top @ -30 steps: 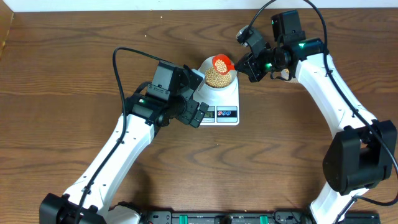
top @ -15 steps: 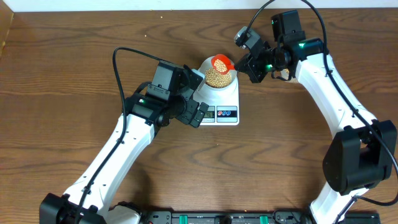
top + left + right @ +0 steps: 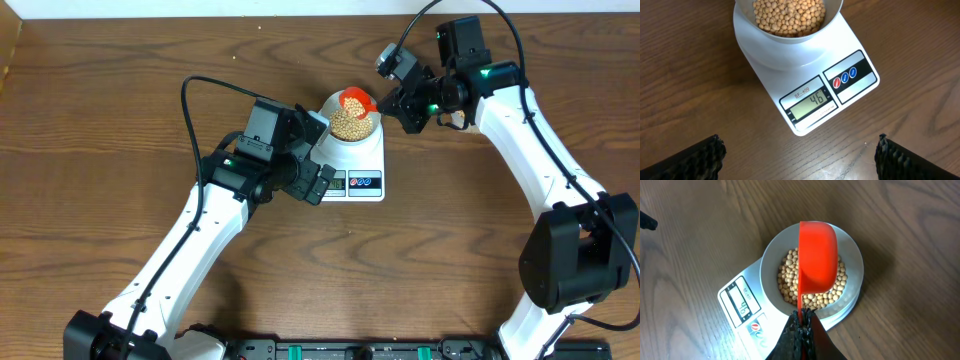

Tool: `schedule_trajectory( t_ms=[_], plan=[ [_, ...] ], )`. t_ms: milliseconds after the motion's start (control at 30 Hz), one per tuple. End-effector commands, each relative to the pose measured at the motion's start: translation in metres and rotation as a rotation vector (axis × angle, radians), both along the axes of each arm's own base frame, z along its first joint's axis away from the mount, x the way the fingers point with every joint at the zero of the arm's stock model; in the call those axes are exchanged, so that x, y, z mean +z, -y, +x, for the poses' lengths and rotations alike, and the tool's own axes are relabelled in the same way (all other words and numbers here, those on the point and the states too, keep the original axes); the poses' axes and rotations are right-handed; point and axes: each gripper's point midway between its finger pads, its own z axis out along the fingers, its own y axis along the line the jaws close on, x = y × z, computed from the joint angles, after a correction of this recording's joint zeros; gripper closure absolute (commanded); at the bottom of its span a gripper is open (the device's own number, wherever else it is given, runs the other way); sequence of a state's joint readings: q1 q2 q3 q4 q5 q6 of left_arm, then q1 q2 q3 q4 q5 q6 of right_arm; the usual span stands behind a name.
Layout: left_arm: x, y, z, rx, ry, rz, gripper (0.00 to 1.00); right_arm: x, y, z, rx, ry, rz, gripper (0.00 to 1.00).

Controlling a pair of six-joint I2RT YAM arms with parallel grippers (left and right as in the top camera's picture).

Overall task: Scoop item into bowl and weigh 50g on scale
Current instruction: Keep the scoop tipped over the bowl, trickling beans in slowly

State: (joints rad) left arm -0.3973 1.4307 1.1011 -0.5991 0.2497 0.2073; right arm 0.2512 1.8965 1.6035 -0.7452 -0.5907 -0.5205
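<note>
Barely any change vs a sec ago: right wrist has rolled a touch and the scoop point(image 3: 817, 255) has edged slightly up-left over the bowl point(image 3: 854, 260). L arm, scale and bowl sit as before.

L to R on the wood tabletop point(image 3: 120, 80): left jaws stand wide, holding nothing. Their black textured fingers point(image 3: 705, 157) show at both bottom corners of the left wrist view. The scale point(image 3: 767, 82) lies just ahead of them, between the two, not touched. Its display point(image 3: 810, 102) reads 46, w/ red and blue buttons beside it. Bowl sits on the scale's platform, part-filled w/ tan beans point(image 3: 787, 277).

Orange-red scoop hangs over the bowl's middle, rounded back toward the right wrist cam. Can't tell if it touches the beans. Right jaws are clamped tight on the scoop's thin handle at the bowl's near rim, i.e. at the bowl's right side in overhead.
</note>
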Motion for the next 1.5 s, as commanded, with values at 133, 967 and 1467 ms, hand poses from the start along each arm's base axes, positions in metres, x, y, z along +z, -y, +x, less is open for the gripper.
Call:
schedule_trajectory(
  t_ms=[133,967,1467],
  plan=[
    [-0.0001,0.0003,-0.0009,-0.010,-0.002,-0.002,0.02,0.0218,-0.0017,0.0021,0.052,0.090,0.008,0.99],
    [-0.0001,0.0003,-0.0008,-0.010,-0.002,-0.002,0.02,0.0266,0.0032,0.0020,-0.008,0.014,0.083,0.99],
    [-0.0001,0.0003,-0.0009,-0.010,-0.002,-0.002,0.02,0.0261,0.0038,0.0025,0.001,0.026,0.074,0.99]
  ],
)
